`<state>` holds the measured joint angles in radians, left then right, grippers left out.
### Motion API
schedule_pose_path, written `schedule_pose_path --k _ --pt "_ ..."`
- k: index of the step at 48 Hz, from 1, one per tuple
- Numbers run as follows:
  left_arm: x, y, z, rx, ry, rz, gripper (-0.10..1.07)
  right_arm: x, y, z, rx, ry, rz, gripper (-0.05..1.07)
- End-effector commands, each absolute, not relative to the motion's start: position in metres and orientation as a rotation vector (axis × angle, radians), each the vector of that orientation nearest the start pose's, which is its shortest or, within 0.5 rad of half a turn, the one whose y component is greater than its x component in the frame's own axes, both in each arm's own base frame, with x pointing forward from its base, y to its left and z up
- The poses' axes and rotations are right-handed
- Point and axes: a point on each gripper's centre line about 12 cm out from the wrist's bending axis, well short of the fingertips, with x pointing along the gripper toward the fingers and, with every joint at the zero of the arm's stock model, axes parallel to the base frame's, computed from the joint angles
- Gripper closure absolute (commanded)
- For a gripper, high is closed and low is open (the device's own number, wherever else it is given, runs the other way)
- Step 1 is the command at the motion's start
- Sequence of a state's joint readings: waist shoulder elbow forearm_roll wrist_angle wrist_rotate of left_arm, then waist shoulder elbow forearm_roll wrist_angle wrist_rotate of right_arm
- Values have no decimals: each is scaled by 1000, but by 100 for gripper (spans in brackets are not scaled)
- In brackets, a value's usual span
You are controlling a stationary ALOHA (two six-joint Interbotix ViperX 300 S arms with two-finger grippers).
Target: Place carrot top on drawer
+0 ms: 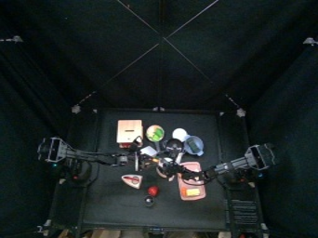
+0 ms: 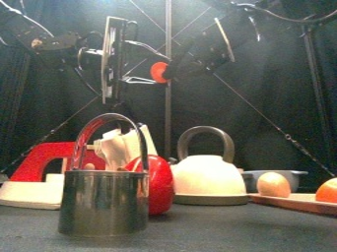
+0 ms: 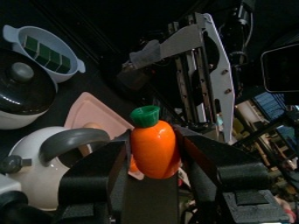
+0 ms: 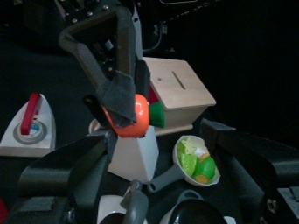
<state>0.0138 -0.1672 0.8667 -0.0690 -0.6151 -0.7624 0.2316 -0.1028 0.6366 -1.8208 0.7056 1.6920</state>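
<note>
An orange carrot (image 3: 153, 147) with a green top sits between the jaws of my left gripper (image 3: 156, 166), which is shut on it. In the front view the carrot (image 2: 160, 71) hangs high above the table things. The right wrist view shows the left gripper's fingers (image 4: 117, 87) clamped on the carrot (image 4: 133, 116). The drawer (image 4: 176, 83), a pale tan box with a flat top, stands beyond the carrot there, and at the table's back left in the top view (image 1: 128, 131). My right gripper (image 4: 163, 175) stands open close by the carrot, holding nothing.
A metal cup (image 2: 102, 202), a red fruit (image 2: 158, 185), a white kettle (image 2: 208, 177) and a red-and-white iron (image 2: 39, 172) stand along the table's front. A board (image 2: 297, 204) with orange food lies at right. A white bowl of greens (image 4: 197, 162) sits near the drawer.
</note>
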Motion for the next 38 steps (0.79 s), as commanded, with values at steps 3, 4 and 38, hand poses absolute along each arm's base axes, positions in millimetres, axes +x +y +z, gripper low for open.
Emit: schedule_pose_path --k 3,4,38 --pt "337 11 256 -818 -24 60 34 373 25 272 -331 275 -397 -2" --pt "334 11 258 -816 -31 57 34 371 27 273 -333 269 -395 -2" --pt "269 84 255 -663 254 402 34 351 30 280 -340 228 -447 -2"
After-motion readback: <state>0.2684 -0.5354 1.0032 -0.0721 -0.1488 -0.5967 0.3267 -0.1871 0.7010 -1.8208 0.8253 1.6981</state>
